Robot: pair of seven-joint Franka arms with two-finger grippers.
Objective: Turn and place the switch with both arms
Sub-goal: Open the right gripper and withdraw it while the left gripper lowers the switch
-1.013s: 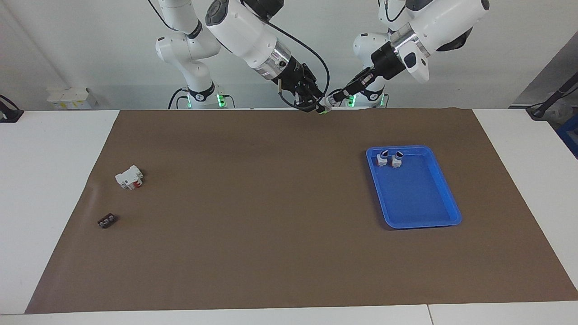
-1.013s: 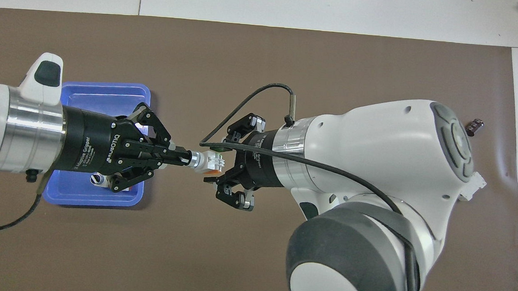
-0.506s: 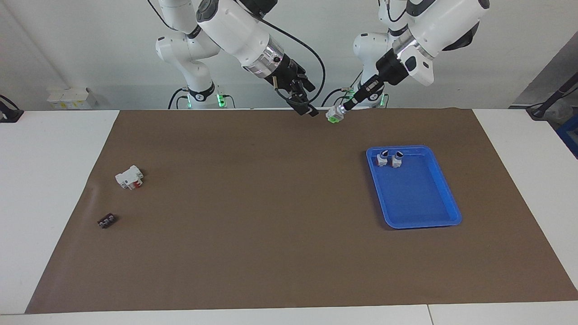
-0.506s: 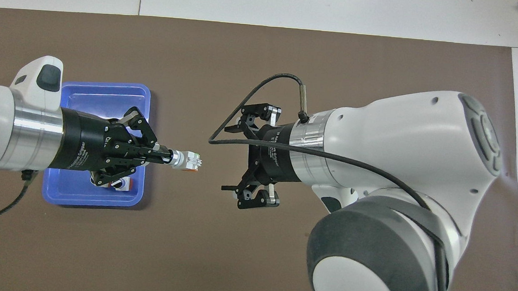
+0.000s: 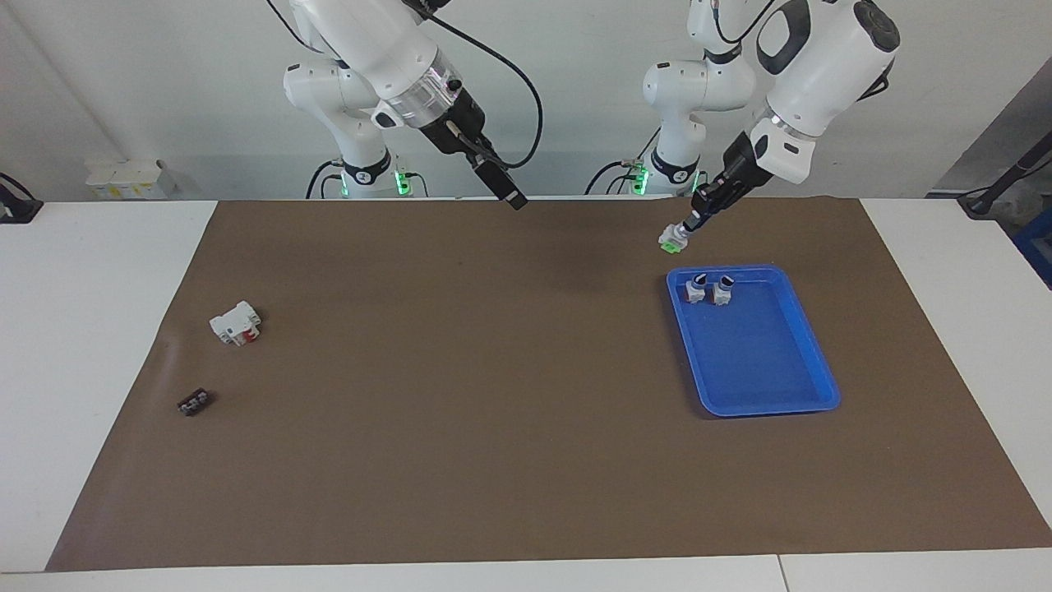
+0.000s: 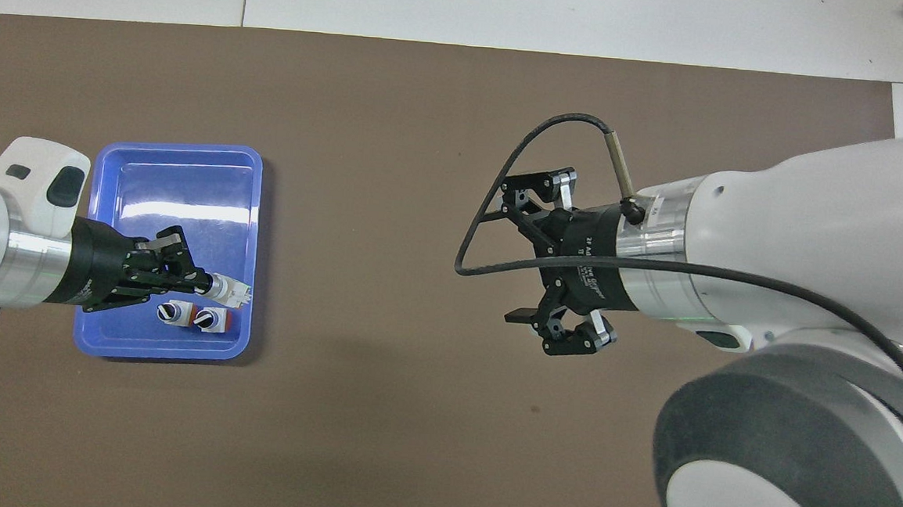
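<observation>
currently the left claw is clamped on the black-and-silver knob of the switch, which hangs off its tip, green base pointing away from it and down. seen from across the surface, claw and switch are raised over the brown mat just off the robot-side rim of the blue tray; from overhead they cover the middle of the tray. under the left claw, in the tray's end nearest the robots, two red-based switches stand side by side, clear of the held switch. the right claw holds nothing, its fingers spread wide apart, raised over the mat's edge nearest the robots, well apart from the left claw. toward the right arm's end of the surface, well away from both claws, a white block with a red part and a small dark part lie on the mat.
</observation>
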